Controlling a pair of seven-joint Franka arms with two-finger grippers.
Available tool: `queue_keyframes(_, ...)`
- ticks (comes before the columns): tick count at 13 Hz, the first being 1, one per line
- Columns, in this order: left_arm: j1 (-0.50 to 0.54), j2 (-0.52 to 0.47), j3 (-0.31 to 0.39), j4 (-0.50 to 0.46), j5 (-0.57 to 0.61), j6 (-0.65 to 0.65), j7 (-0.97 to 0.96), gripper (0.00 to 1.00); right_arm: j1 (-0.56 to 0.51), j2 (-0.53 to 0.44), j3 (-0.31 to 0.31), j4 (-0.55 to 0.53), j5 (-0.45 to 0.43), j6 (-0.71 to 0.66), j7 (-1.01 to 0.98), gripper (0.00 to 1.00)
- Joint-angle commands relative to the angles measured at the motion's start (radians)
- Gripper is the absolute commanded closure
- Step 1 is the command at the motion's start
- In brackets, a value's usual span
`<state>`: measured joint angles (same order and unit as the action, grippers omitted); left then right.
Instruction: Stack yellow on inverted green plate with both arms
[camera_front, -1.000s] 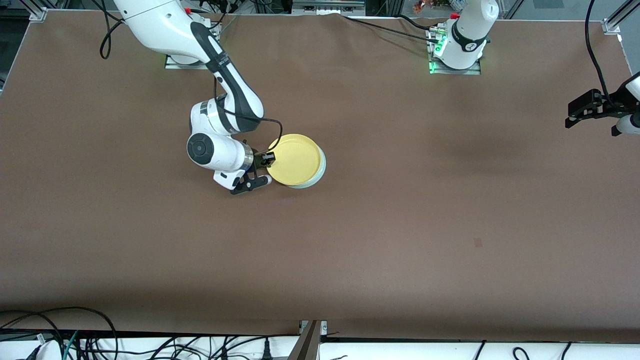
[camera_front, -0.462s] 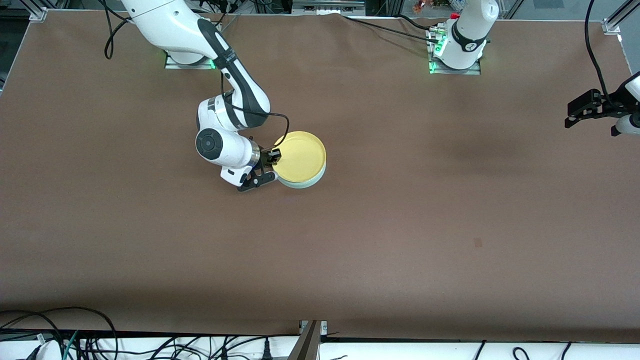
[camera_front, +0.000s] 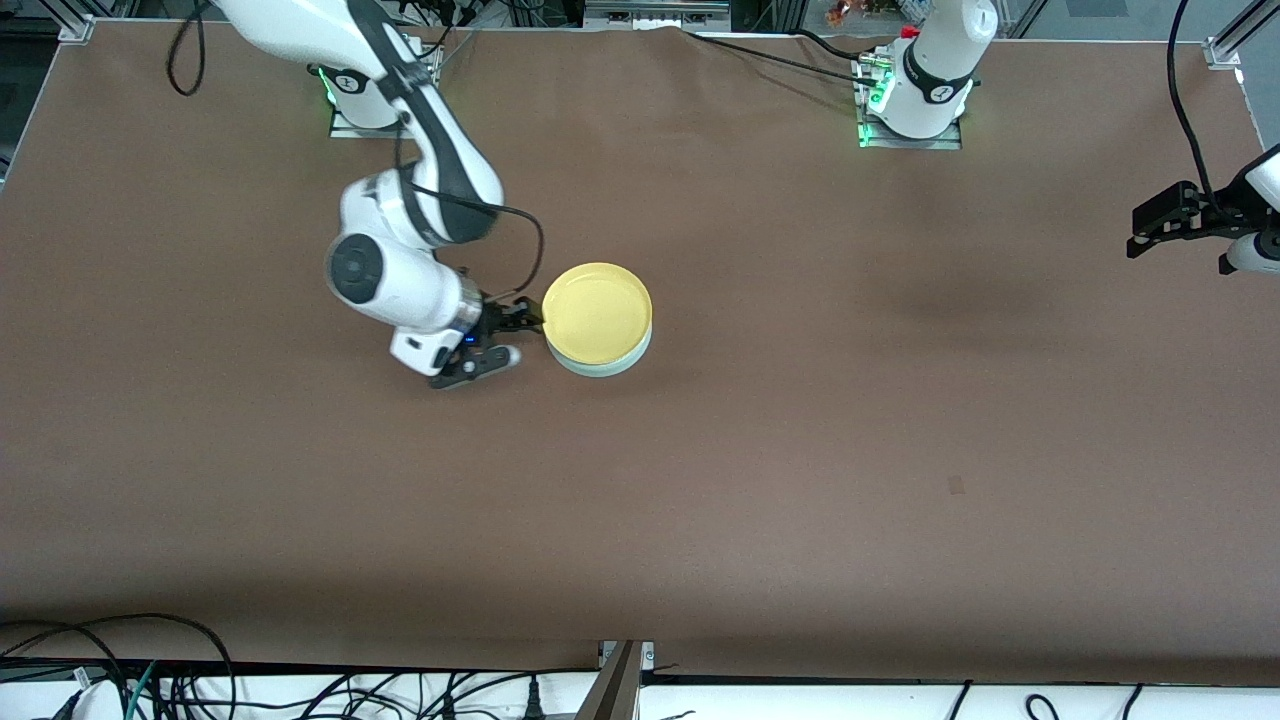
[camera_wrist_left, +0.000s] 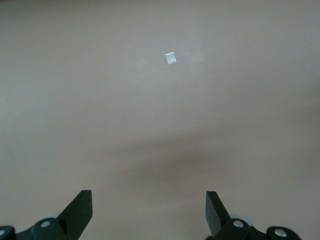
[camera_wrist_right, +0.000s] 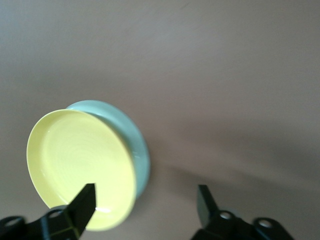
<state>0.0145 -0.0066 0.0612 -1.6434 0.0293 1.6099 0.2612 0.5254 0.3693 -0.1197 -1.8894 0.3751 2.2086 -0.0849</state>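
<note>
The yellow plate (camera_front: 598, 312) lies on the green plate (camera_front: 602, 368), whose pale rim shows under it on the side nearer the front camera. The right wrist view shows the yellow plate (camera_wrist_right: 80, 170) seated on the green plate (camera_wrist_right: 139, 147). My right gripper (camera_front: 522, 335) is open just beside the stack, toward the right arm's end of the table, holding nothing. In its own view the right gripper (camera_wrist_right: 145, 195) has one finger over the yellow rim without touching it. My left gripper (camera_front: 1150, 228) waits open over the left arm's end of the table, and the left gripper (camera_wrist_left: 148, 197) sees only bare table.
The brown table (camera_front: 800, 450) carries a small dark mark (camera_front: 956, 485) nearer the front camera, and a small pale square mark (camera_wrist_left: 171, 58) shows on it in the left wrist view. Cables (camera_front: 150, 680) run along the near edge. Both arm bases stand at the table's top edge.
My right gripper has opened and let go of the yellow plate, then drawn back toward the right arm's end. The yellow plate now rests on the green one. The left arm has not moved.
</note>
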Motion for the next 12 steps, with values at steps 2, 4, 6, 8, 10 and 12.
queue_keyframes(2, 0.004, 0.013, -0.009, 0.028, 0.018, -0.008, 0.012, 0.0, 0.004, -0.127, -0.151, 0.054, -0.181, -0.258, 0.001, 0.0)
queue_keyframes(4, 0.005, 0.028, -0.009, 0.052, 0.012, -0.008, 0.012, 0.0, 0.004, -0.154, -0.237, 0.195, -0.292, -0.482, -0.004, 0.0)
queue_keyframes(6, 0.004, 0.037, -0.009, 0.065, 0.014, -0.008, 0.012, 0.0, 0.001, -0.156, -0.285, 0.37, -0.317, -0.717, 0.005, 0.0)
queue_keyframes(8, 0.005, 0.037, -0.009, 0.063, 0.014, -0.008, 0.012, 0.0, -0.002, -0.159, -0.313, 0.418, -0.341, -0.791, 0.007, 0.0)
queue_keyframes(10, 0.004, 0.037, -0.009, 0.065, 0.012, -0.008, 0.01, 0.0, -0.004, -0.162, -0.333, 0.426, -0.349, -0.788, -0.001, 0.0)
queue_keyframes(12, 0.004, 0.037, -0.009, 0.065, 0.014, -0.008, 0.01, 0.0, -0.028, -0.2, -0.318, 0.441, -0.413, -0.739, 0.001, 0.0)
